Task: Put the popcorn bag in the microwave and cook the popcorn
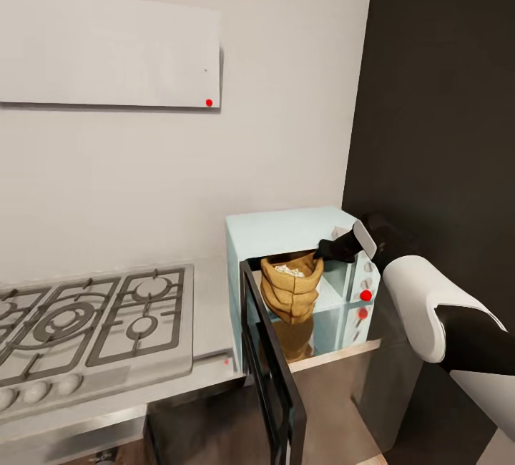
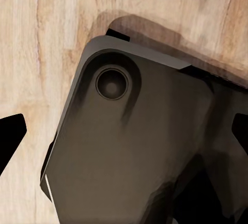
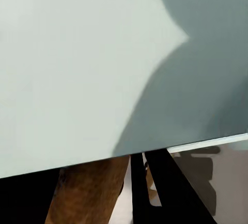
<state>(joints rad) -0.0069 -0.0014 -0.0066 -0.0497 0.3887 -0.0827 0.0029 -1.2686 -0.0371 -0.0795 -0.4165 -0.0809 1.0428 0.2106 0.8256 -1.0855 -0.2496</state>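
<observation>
The pale mint-blue microwave (image 1: 286, 225) stands on the grey countertop (image 1: 211, 307) with its dark glass door (image 1: 272, 372) swung wide open toward me. Inside it the orange-brown popcorn bag (image 1: 290, 297) stands upright, with pale popcorn (image 1: 290, 270) showing at its open top. My right gripper (image 1: 320, 250) reaches into the cavity and is closed on the bag's rolled rim. In the right wrist view the bag (image 3: 88, 193) shows to the left of the black fingers (image 3: 155, 182), below the microwave's pale outer top (image 3: 77, 53). My left gripper (image 2: 126, 141) hangs open with nothing in it.
A steel gas hob (image 1: 93, 322) lies left of the microwave, under a white hood (image 1: 107, 50). A tall black cabinet (image 1: 443, 93) rises right of the microwave. The white panel's knobs (image 1: 365, 295) sit beside my right forearm. The left wrist view looks down on the robot's dark base (image 2: 134, 157) and wooden floor (image 2: 31, 53).
</observation>
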